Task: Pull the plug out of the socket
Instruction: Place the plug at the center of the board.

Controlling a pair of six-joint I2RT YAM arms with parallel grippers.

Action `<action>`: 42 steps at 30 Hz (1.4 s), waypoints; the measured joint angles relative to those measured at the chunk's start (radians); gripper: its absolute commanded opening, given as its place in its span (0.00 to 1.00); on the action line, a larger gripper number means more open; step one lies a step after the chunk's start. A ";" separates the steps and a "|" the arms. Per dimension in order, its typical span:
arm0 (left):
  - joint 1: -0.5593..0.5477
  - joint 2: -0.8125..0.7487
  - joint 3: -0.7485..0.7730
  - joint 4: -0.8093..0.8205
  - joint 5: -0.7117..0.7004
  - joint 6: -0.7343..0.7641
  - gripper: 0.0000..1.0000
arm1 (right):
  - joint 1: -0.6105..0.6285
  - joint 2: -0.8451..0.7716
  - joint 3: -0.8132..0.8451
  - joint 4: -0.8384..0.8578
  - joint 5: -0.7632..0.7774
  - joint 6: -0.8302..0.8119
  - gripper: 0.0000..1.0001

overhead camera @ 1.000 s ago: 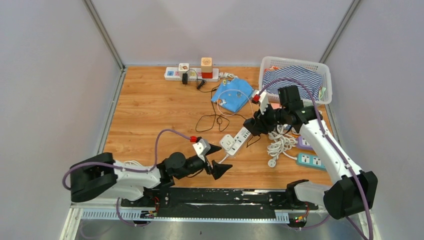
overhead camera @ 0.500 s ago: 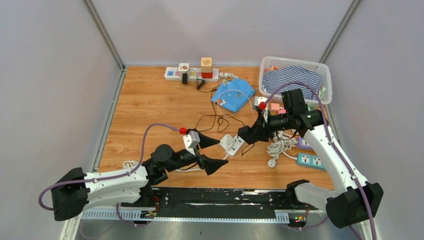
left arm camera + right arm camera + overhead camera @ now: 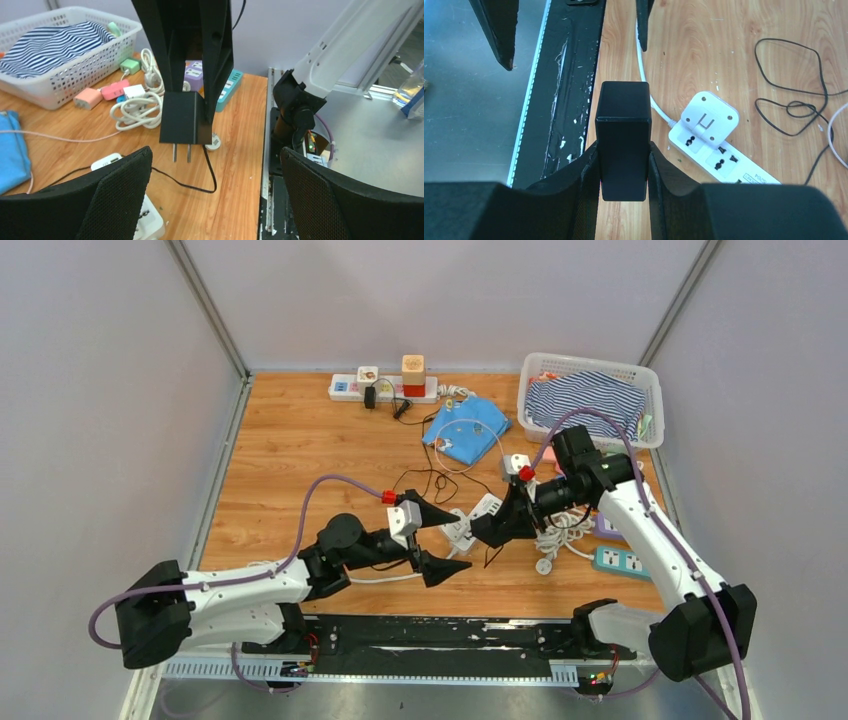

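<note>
Seen from above, two black-and-white robot arms meet over a wooden worktop. The right pincer is clamped on a small black rectangular plug adapter, which hangs in the air with both metal prongs bare and pointing down. The plug is clear of the long white plastic power strip, which lies flat on the worktop just beside and below it. The left pincer is spread wide, holding nothing, well above the strip and not touching it.

The pull looks done, so the risks lie in what follows. The plug's thin black cable trails down to the worktop. If the right arm lifts further, that cable could go taut and either drag the unheld strip or tug the plug out of the grip. The two pincers are also near each other, so a careless move could knock them together
</note>
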 measured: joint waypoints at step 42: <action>0.194 0.414 -0.009 0.523 0.242 -0.528 0.75 | 0.048 0.190 0.023 -0.061 -0.032 0.013 0.00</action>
